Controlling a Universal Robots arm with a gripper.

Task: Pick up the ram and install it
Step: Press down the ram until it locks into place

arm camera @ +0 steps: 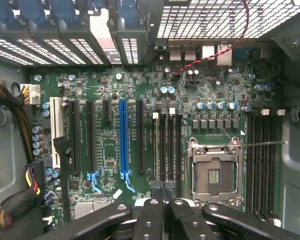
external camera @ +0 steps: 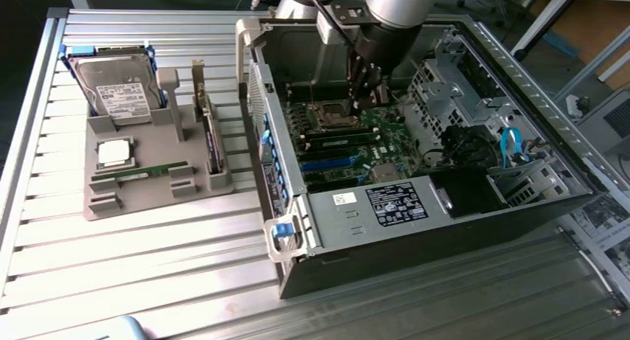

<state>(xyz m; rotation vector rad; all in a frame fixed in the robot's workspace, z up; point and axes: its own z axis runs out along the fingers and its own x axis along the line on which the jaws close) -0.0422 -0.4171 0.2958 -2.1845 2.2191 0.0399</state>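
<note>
Ram (external camera: pixel 147 170), a long thin green circuit-board stick, lies flat in a groove of the moulded grey plastic tray (external camera: pixel 103 203) on the exterior view's left. Just beside it sits a square silver CPU chip (external camera: pixel 115 153), and further back on the same tray a big silver hard drive with a white label (external camera: pixel 120 89) leans in its holder. The tray rests on a ribbed aluminium table (external camera: pixel 147 266).

Well apart from the stick, the black robot gripper (external camera: pixel 369 100) hangs inside the open black computer case (external camera: pixel 394 281). From the wrist view the gripper (arm camera: pixel 163 200) has its fingers pressed right together, with nothing that I can see caught between them (they look plainly empty). Below it spreads the green motherboard (arm camera: pixel 110 150), with a long blue expansion slot (arm camera: pixel 123 137) and a square metal-framed CPU socket (arm camera: pixel 213 175). The gripper is above the board, between those two.
</note>
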